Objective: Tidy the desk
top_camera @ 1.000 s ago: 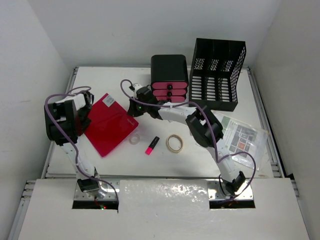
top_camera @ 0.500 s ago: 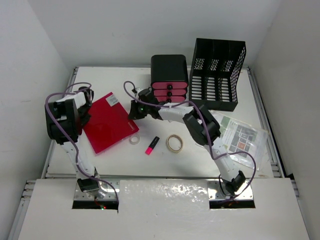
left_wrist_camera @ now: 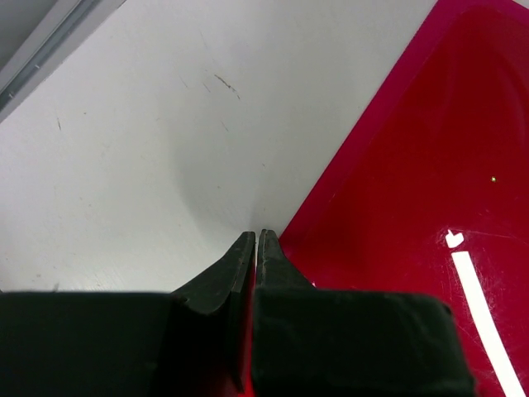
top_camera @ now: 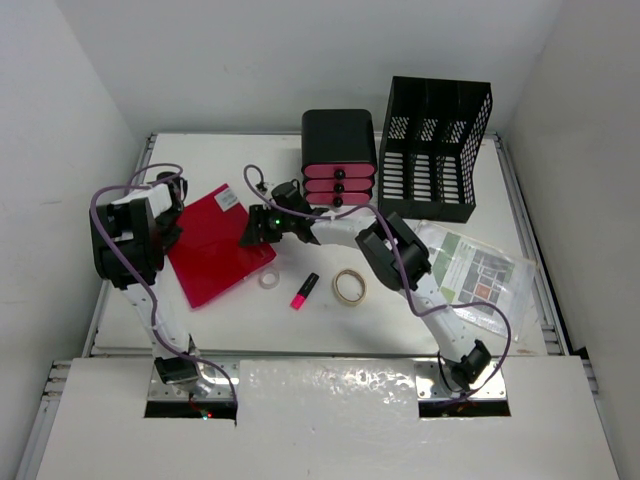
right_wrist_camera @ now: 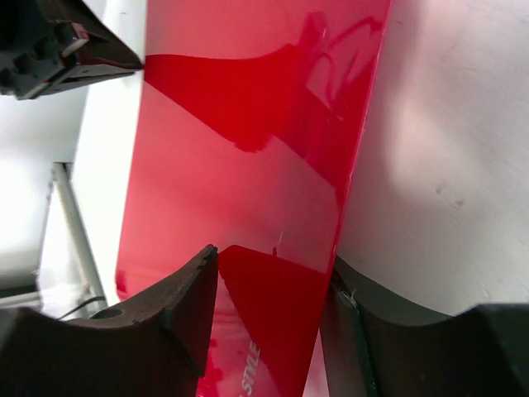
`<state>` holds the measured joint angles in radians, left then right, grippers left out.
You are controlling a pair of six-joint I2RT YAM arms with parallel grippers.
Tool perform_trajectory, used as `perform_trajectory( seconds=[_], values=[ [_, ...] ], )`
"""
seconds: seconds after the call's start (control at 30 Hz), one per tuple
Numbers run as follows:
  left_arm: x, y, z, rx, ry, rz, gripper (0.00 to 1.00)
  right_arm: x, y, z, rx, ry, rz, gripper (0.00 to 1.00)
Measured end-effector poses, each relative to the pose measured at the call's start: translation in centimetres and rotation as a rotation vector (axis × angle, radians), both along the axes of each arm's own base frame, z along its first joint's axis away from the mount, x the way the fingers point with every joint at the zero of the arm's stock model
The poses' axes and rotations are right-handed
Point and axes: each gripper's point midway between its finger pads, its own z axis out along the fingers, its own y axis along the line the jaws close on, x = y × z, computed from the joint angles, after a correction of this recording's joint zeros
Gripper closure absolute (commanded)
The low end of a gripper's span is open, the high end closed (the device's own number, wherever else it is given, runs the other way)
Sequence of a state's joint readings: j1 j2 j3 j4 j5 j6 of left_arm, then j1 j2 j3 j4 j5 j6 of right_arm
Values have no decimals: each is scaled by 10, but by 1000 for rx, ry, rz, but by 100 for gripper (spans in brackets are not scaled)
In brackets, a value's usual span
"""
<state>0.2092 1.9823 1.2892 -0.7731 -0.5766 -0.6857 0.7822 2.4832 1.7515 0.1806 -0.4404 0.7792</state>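
The surface (top_camera: 230, 320) lies under both tools and carries the red folder (top_camera: 215, 250). The right tool (right_wrist_camera: 271, 271) is released, its jaws apart astride the folder's edge. The left tool (left_wrist_camera: 256, 248) is clenched on nothing, its tips just beside the opposite edge. If the right tool closes now, it may only push the slick folder toward the left tool, or buckle it.

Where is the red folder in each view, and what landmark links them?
Top external: the red folder lies left of centre on the desk.
Left wrist: the red folder fills the right side, with the desk to its left.
Right wrist: the red folder runs down the middle, with the desk on the right.
Shared landmark: the white desk along the folder's edge.
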Motion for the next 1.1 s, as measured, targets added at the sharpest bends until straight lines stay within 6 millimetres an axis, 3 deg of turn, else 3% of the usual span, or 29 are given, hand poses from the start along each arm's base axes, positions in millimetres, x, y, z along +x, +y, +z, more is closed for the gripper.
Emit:
perform_trajectory(
  seconds=[0.1, 0.2, 0.3, 0.5, 0.7, 0.8, 0.9, 1.03, 1.1],
  values=[
    [1, 0, 0, 1, -2, 0, 100, -1, 4, 0, 27, 16, 6, 61],
    [2, 2, 0, 7, -11, 1, 100, 1, 5, 1, 58, 38, 5, 80],
    [4, 3, 1, 10, -15, -1, 100, 9, 11, 18, 109, 34, 11, 100],
    [10, -1, 1, -11, -32, -11, 100, 20, 25, 55, 188, -33, 32, 100],
    [28, 0, 16, -44, -93, -9, 100, 17, 21, 53, 186, -27, 28, 100],
    [41, 5, 45, -37, -175, -3, 100, 10, 18, 59, 188, -11, 30, 100],
    [52, 16, 97, 4, -306, 14, 100, 6, 18, 82, 212, -27, 35, 100],
    [51, 24, 181, 81, -519, 27, 100, 6, 14, 137, 270, -96, 29, 100],
    [43, 24, 210, 112, -597, 30, 99, 5, 10, 175, 317, -150, 26, 100]
  ],
)
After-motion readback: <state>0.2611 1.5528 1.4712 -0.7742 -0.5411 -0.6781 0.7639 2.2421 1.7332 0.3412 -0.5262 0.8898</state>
